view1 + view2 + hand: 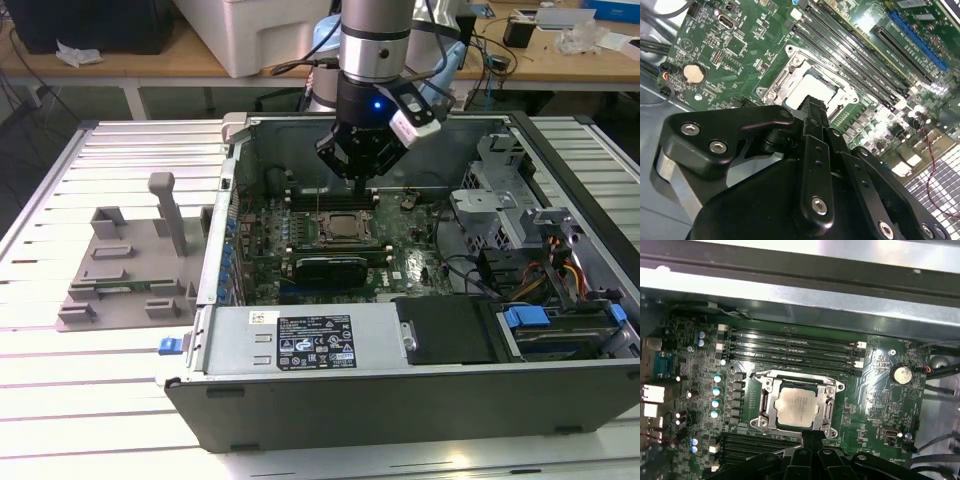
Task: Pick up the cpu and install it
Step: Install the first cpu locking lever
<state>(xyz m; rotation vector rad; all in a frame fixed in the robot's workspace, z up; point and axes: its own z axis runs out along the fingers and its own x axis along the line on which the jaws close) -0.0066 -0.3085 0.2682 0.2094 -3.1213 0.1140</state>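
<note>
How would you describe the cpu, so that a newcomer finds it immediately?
Look inside the open computer case at the green motherboard. Near its middle sits a metal socket frame; the cpu is the flat silvery square inside it, unlike the long dark memory slots beside it.

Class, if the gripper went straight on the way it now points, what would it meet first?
Most likely the cpu seated in the socket frame on the motherboard, or that frame's near edge. The gripper hangs above them, nothing between. Depth is unclear.
</note>
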